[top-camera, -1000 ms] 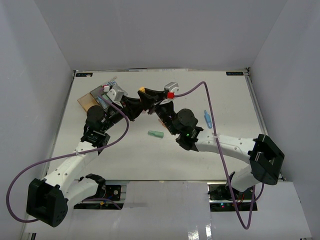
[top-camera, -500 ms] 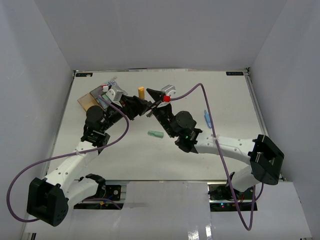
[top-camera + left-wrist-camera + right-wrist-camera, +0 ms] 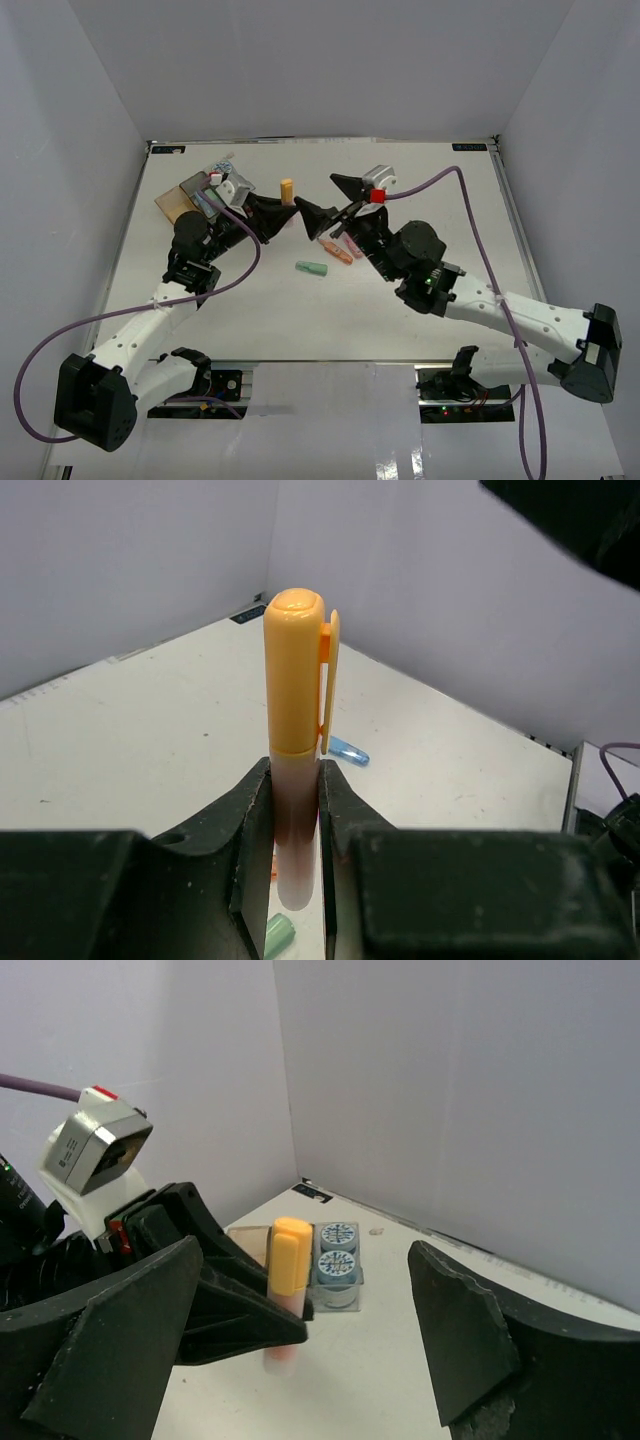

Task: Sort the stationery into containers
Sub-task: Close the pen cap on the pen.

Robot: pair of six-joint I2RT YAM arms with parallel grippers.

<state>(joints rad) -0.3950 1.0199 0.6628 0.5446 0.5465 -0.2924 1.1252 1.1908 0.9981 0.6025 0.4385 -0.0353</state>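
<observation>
The stationery is spread out, and one piece, an orange marker [image 3: 295,730], is up in the air near the middle of the table [image 3: 250,310]. The left gripper [image 3: 275,205] pinches it tight around its pale lower half, so the bright cap sticks straight up and stays free. Holding it low like this keeps the marker upright and steady. The right gripper [image 3: 332,200] faces it from the other side with its two fingers spread wide, one on each side of the marker and not touching it. It holds nothing. The two arms meet here, over the middle of the table, probably so one can pass the marker to the other. The left arm seems the better one to carry it, because the containers [image 3: 195,195] sit just behind that arm, at the far left corner. In the right wrist view, two blue-and-white rolls [image 3: 337,1248] already sit together in the clear bin [image 3: 340,1298], and a tan bin [image 3: 245,1232] shows just beside it. More sticks lie on the table waiting to be sorted: a green stick [image 3: 312,268], an orange stick [image 3: 335,250] and a pink stick [image 3: 352,245] close under the right arm, and a blue stick [image 3: 347,750] farther off.
</observation>
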